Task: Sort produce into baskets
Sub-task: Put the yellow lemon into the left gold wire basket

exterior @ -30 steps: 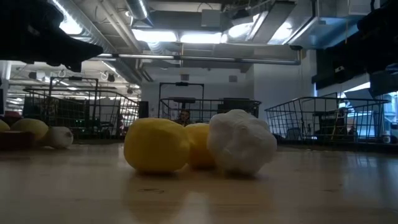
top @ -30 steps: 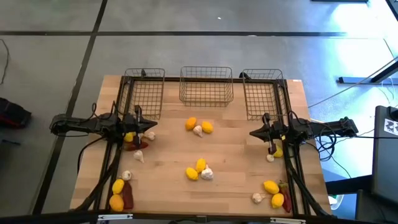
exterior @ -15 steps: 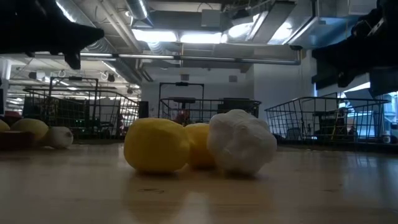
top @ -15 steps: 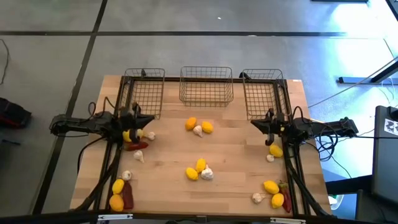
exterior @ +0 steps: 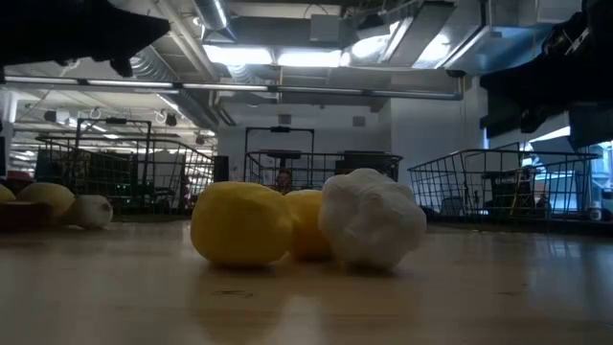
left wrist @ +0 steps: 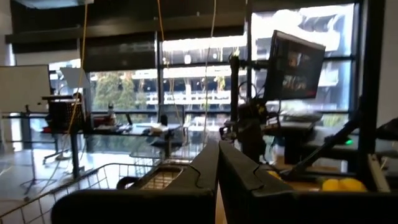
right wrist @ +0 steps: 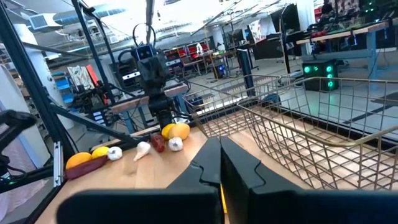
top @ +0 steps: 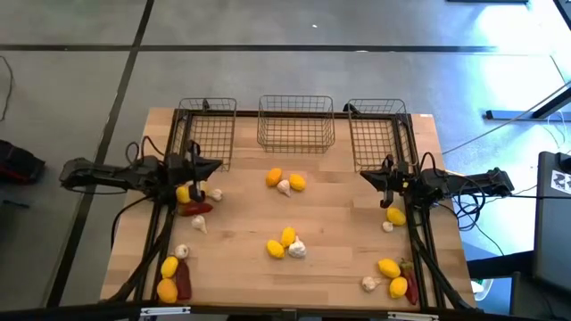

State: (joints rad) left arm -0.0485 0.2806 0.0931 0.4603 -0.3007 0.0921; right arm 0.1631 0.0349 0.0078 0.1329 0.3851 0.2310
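Lemons, garlic bulbs and dark red chilies lie in small groups on the wooden table. One group is at the middle point(top: 285, 182), and a second lies nearer point(top: 286, 244). My left gripper point(top: 217, 166) is shut and empty. It hangs level just beyond a lemon point(top: 183, 193), a garlic bulb point(top: 214, 193) and a chili point(top: 198, 208). My right gripper point(top: 364, 176) is shut and empty, just beyond a lemon point(top: 396, 215) and a garlic bulb point(top: 387, 226). Three wire baskets stand along the far edge: left point(top: 207, 134), middle point(top: 296, 123) and right point(top: 379, 134).
More lemons, garlic and chilies lie at the near left corner point(top: 169, 276) and the near right corner point(top: 393, 276). In the low view, two lemons point(exterior: 239, 223) and a garlic bulb point(exterior: 372, 218) fill the foreground. Black frame rails run along both table sides.
My left gripper has risen and moved a little toward the far edge, away from the lemon below it. My right gripper has drawn back from the lemon near it toward the far edge and now holds still. No produce has moved.
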